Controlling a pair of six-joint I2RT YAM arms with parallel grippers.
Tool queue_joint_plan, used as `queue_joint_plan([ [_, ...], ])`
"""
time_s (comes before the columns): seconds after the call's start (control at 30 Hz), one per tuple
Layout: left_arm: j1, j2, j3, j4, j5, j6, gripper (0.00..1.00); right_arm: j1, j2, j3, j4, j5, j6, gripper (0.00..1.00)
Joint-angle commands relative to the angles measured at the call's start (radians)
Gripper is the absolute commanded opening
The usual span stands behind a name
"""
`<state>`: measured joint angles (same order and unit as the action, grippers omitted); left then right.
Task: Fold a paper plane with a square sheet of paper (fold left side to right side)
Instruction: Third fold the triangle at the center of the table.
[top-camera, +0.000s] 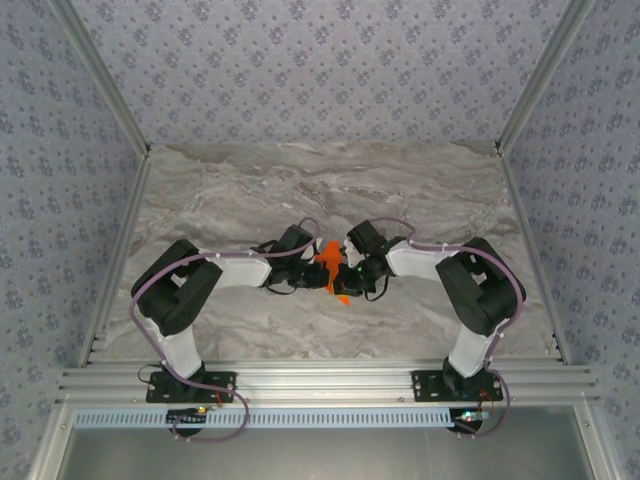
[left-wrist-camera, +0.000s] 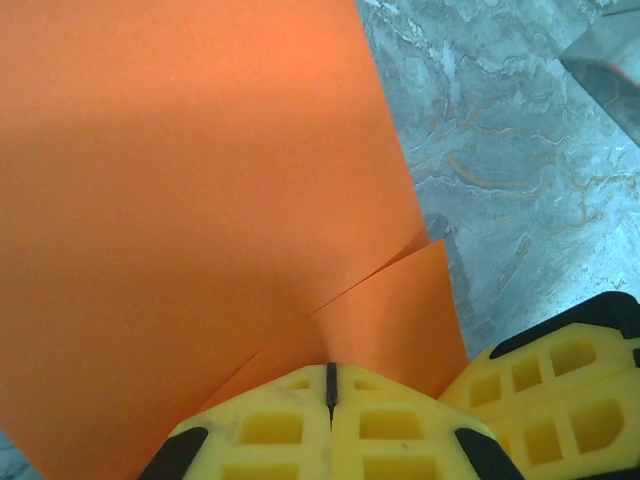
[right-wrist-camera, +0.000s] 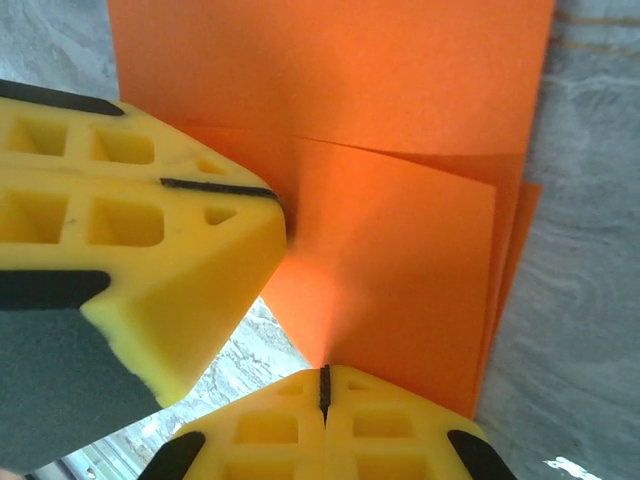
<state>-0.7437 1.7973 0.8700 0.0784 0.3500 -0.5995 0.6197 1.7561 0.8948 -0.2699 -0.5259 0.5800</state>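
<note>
The orange sheet of paper (top-camera: 327, 258) is pinched between both grippers at the middle of the table, folded into overlapping layers. In the left wrist view the paper (left-wrist-camera: 200, 180) spreads out ahead with a creased flap edge, and my left gripper (left-wrist-camera: 330, 366) is shut on its near edge. In the right wrist view the layered paper (right-wrist-camera: 400, 220) runs into my right gripper (right-wrist-camera: 323, 370), which is also shut on it. The left gripper's yellow fingers (right-wrist-camera: 140, 230) grip the same sheet just to the left. From above, the left gripper (top-camera: 310, 264) and right gripper (top-camera: 348, 268) almost touch.
The marble table (top-camera: 330, 190) stretches out behind the arms, with patterned walls and metal frame rails around it. An aluminium rail (top-camera: 320, 380) runs along the near edge by the arm bases. The right gripper's yellow finger (left-wrist-camera: 560, 390) sits close beside the left one.
</note>
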Motion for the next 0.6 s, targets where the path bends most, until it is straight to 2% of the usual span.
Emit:
queue_joint_plan([
  [0.0,0.008,0.020,0.000,-0.041,-0.058,0.012,0.02,-0.004,-0.018,-0.053,-0.071,0.050,-0.009,0.00],
  [0.3,0.009,0.019,0.005,-0.048,-0.062,0.020,0.02,-0.068,-0.193,-0.270,-0.118,0.028,-0.026,0.00],
  [0.4,0.009,0.014,0.014,-0.049,-0.051,0.020,0.02,-0.088,-0.241,-0.277,-0.137,0.009,-0.048,0.00],
  [0.5,0.009,-0.013,0.028,-0.055,-0.030,0.017,0.07,-0.099,-0.299,-0.231,-0.153,0.012,-0.088,0.00],
  [0.57,0.010,-0.049,0.034,-0.057,-0.018,0.011,0.12,-0.105,-0.321,-0.182,-0.166,0.040,-0.126,0.10],
])
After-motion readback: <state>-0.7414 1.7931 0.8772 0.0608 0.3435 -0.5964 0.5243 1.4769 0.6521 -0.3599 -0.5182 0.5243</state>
